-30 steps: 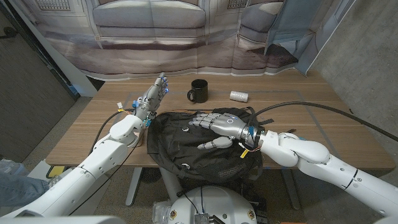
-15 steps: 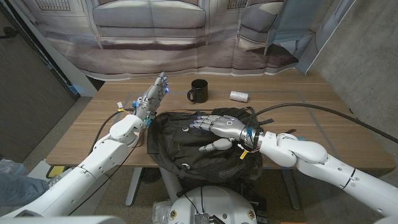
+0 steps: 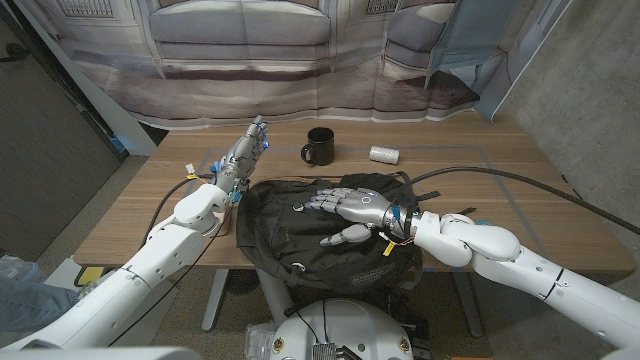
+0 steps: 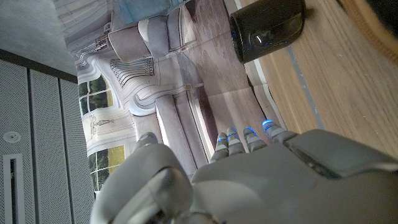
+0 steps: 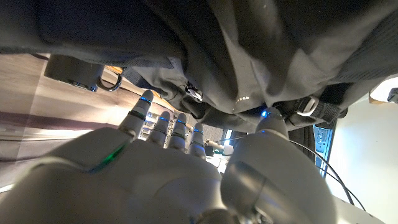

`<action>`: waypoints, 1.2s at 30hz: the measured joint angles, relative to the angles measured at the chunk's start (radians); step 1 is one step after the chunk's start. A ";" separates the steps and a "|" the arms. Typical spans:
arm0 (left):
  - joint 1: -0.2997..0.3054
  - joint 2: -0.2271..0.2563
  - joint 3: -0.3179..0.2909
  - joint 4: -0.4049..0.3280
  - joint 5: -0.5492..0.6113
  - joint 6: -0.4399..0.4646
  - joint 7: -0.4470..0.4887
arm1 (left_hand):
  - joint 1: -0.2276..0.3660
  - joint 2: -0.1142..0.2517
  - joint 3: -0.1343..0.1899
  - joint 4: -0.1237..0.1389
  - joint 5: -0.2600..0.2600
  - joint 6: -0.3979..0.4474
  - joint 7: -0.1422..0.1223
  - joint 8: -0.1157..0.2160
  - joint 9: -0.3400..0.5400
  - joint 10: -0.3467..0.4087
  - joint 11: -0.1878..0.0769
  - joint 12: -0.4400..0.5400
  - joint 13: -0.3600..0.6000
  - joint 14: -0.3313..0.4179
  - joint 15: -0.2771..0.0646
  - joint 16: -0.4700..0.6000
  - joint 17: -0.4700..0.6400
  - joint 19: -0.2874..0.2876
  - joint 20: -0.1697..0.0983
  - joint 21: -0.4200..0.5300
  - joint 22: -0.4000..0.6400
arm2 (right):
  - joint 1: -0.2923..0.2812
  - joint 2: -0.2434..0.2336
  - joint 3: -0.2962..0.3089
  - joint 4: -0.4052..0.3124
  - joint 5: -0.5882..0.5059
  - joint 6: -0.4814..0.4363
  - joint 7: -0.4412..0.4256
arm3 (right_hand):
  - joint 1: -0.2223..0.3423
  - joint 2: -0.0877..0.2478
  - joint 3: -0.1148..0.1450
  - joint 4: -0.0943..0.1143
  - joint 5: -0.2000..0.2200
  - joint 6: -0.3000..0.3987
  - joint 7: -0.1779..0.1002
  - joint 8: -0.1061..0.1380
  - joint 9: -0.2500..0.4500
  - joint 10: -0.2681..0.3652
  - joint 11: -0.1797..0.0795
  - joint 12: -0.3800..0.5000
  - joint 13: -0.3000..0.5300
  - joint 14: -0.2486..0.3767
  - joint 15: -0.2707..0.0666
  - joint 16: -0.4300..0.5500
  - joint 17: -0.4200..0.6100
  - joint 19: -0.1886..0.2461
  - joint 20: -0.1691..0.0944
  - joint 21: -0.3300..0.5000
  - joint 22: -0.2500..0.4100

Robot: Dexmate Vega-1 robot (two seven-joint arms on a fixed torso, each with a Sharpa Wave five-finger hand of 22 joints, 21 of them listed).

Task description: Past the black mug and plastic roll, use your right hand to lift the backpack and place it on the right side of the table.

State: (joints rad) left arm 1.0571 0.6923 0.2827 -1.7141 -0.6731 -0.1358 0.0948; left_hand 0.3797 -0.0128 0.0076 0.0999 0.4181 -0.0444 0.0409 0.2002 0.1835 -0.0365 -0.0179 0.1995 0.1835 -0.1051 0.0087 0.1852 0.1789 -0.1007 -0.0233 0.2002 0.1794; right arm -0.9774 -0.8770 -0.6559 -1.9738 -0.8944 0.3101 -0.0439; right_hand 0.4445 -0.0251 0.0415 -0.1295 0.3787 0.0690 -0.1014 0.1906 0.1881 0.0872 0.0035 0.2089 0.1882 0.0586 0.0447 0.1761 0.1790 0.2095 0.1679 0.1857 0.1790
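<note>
A printed backdrop of a sofa and panelled room hangs behind a wooden table (image 3: 520,215), with a concrete wall to the right. The black backpack (image 3: 300,240) lies at the table's near edge, centre, part of it drooping over that edge. The right hand (image 3: 355,210) is over the top of the backpack, fingers (image 3: 318,200) spread and reaching across the fabric, thumb apart below; it holds nothing. Whether the palm touches the fabric cannot be told; the right wrist view shows folds and a buckle just beyond the fingertips.

Judged step: reaching for a grasp, lift not yet begun. The next move calls for closing the fingers on a handle or a firm fold, then raising the backpack and carrying it rightward.

The left hand (image 3: 244,155) stands raised just left of the backpack, fingers straight and apart, holding nothing. The black mug (image 3: 320,147) and plastic roll (image 3: 384,155) stand beyond the backpack. A black cable (image 3: 480,168) crosses the right side of the table, where the backpack is to go, and could snag.
</note>
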 measured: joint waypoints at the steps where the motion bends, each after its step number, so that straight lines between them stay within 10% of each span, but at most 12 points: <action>1: 0.000 0.000 0.000 0.000 -0.001 0.000 0.000 | 0.000 0.000 -0.001 -0.001 0.000 0.000 0.000 0.000 0.000 0.000 0.000 0.000 0.000 0.000 0.000 0.000 0.000 0.000 0.000 0.000 0.000 | 0.005 0.002 -0.005 0.006 -0.001 -0.001 0.002 | 0.000 0.000 0.000 0.000 0.003 0.000 0.000 0.000 0.000 -0.006 0.001 0.000 0.000 0.000 0.000 0.000 0.000 0.000 0.000 0.000 0.000; 36: -0.009 0.005 0.000 0.003 -0.003 0.014 -0.006 | 0.005 0.005 -0.009 -0.001 0.000 0.000 0.000 0.000 0.000 -0.004 0.004 0.000 0.000 0.000 0.000 0.000 0.000 -0.002 0.002 0.000 0.000 | 0.046 0.027 -0.071 0.083 -0.011 -0.054 0.031 | 0.045 0.000 0.007 -0.015 0.011 -0.007 -0.004 0.000 0.005 -0.007 0.002 0.000 0.000 0.008 -0.015 0.008 0.000 0.006 0.013 0.006 0.000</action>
State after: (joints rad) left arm 1.0477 0.6975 0.2826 -1.7110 -0.6760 -0.1219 0.0893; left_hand 0.3850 -0.0076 -0.0013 0.0990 0.4181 -0.0444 0.0409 0.2002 0.1835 -0.0402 -0.0143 0.1996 0.1835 -0.1051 0.0087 0.1852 0.1789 -0.1030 -0.0210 0.2002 0.1791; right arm -0.9313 -0.8503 -0.7267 -1.8907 -0.9054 0.2561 -0.0130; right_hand 0.4896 -0.0255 0.0485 -0.1447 0.3901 0.0623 -0.1054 0.1907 0.1933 0.0801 0.0053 0.2090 0.1882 0.0661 0.0302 0.1841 0.1790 0.2158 0.1811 0.1921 0.1791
